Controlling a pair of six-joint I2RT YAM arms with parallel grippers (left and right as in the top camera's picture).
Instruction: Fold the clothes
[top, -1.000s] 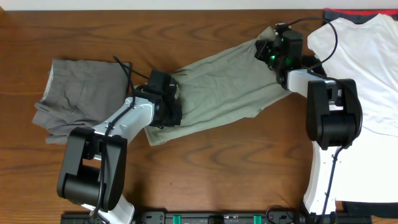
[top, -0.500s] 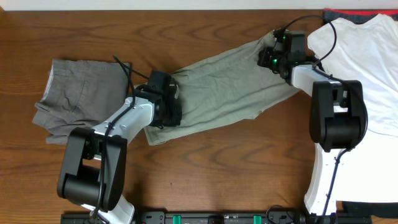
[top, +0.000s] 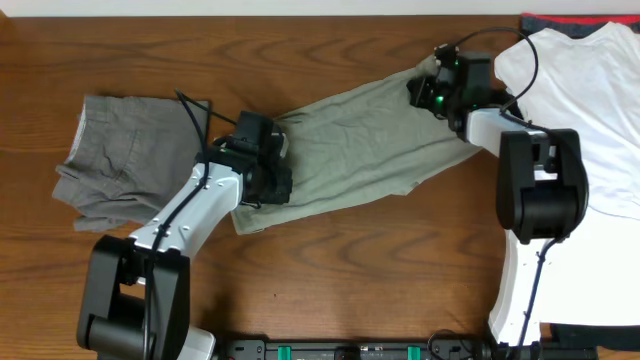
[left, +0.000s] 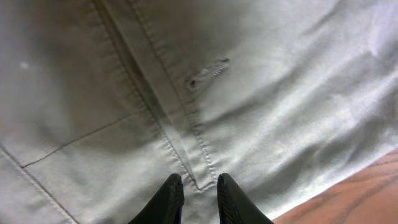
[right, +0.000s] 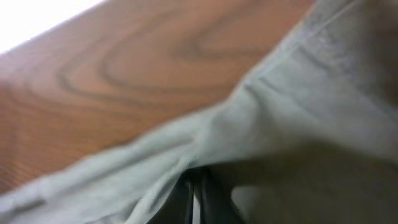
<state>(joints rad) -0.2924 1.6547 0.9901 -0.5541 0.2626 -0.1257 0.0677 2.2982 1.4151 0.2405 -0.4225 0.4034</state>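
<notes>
Seen from above, khaki trousers (top: 350, 150) lie stretched slantwise across the middle of a brown wooden bench (top: 350, 270), from lower left to upper right. The left end effector (left: 199, 186) hovers over their lower-left end. Its fingers are parted a little over a stitched seam (left: 180, 124) near a buttonhole (left: 208, 71), gripping nothing. The right end effector (right: 196, 186) is closed on a fold of the upper-right end. Grey trousers (top: 125, 155) lie crumpled at far left. A white T-shirt (top: 590, 110) lies spread at far right.
</notes>
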